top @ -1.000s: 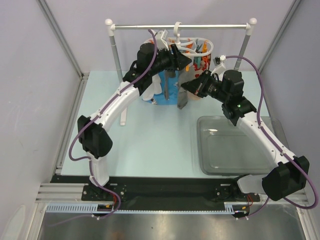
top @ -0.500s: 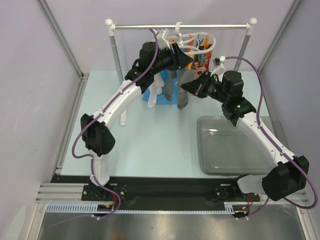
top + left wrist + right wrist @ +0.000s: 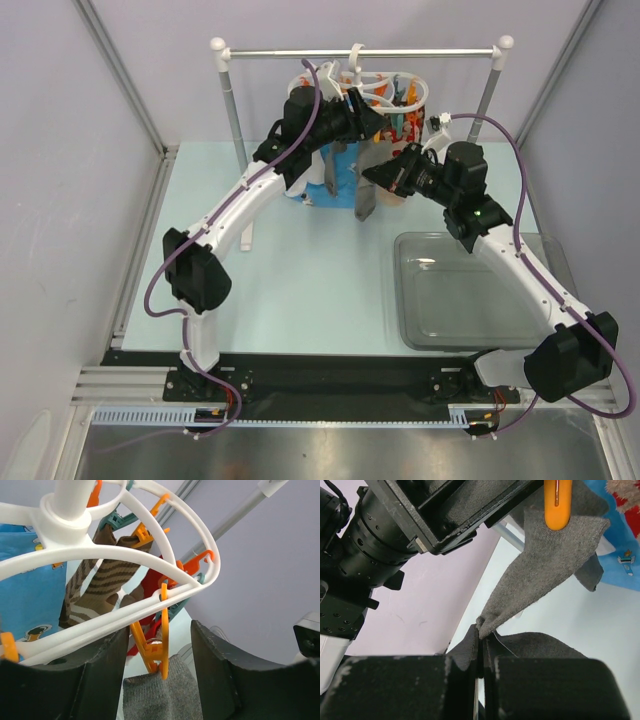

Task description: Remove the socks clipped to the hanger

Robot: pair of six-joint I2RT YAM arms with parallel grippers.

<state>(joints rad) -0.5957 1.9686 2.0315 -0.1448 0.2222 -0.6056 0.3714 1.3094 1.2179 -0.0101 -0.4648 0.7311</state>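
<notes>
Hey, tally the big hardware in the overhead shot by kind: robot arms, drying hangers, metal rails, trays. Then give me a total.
Robot arms: 2
Hanger: 1
Metal rail: 1
Tray: 1
Total: 5

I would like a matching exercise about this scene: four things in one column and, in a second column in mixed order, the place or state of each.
Things:
1. grey sock
2. brown striped sock
3. left gripper
4. tray

Places or states:
A. lying on the table
B. open, one finger each side of an orange clip
C. pinched by the shut right gripper
D. hanging from the hanger, no gripper on it

Pairs: 1-C, 2-D, 3-B, 4-A.
</notes>
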